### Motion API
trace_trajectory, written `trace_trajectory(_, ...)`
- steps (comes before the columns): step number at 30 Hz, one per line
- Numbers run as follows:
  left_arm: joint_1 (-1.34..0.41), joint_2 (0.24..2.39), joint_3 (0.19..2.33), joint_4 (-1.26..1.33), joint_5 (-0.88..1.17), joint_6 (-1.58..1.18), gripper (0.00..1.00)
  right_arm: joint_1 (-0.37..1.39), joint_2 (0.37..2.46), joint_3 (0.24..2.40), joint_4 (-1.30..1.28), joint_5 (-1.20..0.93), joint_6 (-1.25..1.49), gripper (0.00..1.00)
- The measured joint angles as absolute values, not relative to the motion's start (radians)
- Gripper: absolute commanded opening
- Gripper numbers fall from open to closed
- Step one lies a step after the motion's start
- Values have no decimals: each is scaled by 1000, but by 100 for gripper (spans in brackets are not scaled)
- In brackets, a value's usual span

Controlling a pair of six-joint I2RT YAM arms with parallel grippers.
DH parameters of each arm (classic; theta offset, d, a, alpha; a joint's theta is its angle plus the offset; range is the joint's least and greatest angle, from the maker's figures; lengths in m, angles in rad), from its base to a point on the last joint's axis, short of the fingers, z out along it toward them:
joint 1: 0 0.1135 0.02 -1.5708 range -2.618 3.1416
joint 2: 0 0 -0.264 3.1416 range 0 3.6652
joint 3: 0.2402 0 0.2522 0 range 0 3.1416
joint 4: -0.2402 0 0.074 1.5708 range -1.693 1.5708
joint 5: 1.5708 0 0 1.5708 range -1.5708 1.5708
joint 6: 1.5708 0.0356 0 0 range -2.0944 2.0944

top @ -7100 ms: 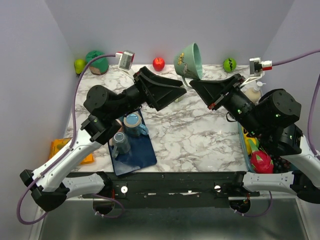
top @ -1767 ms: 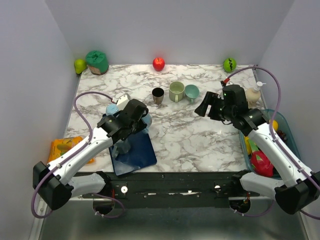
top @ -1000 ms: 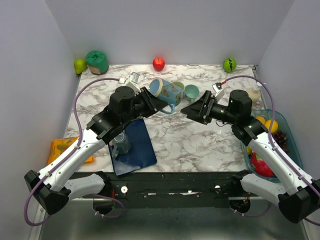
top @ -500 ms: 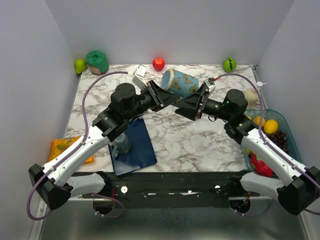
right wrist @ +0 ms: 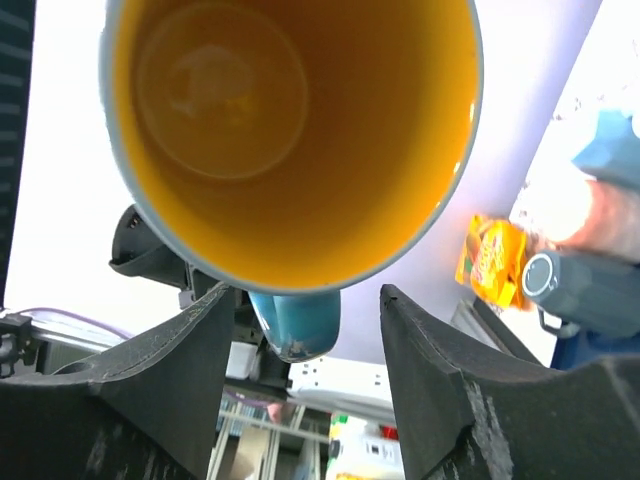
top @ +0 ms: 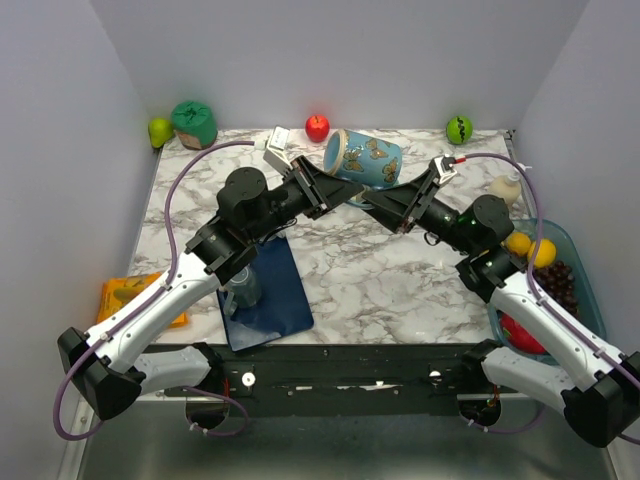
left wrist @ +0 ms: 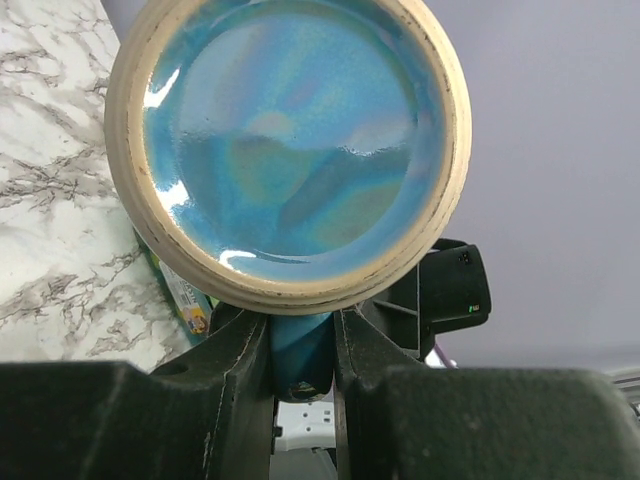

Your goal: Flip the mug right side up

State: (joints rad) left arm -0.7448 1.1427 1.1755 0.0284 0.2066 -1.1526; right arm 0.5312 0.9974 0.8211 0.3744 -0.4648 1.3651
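A blue mug with butterfly prints hangs on its side in the air over the back of the table. Its cream-ringed base faces my left wrist camera. Its yellow inside faces my right wrist camera. My left gripper is shut on the blue handle under the mug. My right gripper comes in from the other side. It stands open, its fingers on either side of the same handle with gaps showing.
A dark blue mat at the front left bears an upside-down grey-blue cup. A red apple, a green ball and a green bundle line the back wall. A teal fruit bin stands at the right.
The mug has risen and moved right, tipping over until it lies sideways. My right gripper has swung in to the mug's mouth side and its jaws have narrowed around the handle.
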Motion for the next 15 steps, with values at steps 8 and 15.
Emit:
trace_trajectory(8, -745, 1139, 1175, 47, 213, -1154, 0, 531, 1019, 822, 425, -437, 1380, 52)
trace_trajectory(15, -743, 1139, 1164, 61, 217, -1160, 0, 532, 1062, 846, 463, -453, 1397, 14)
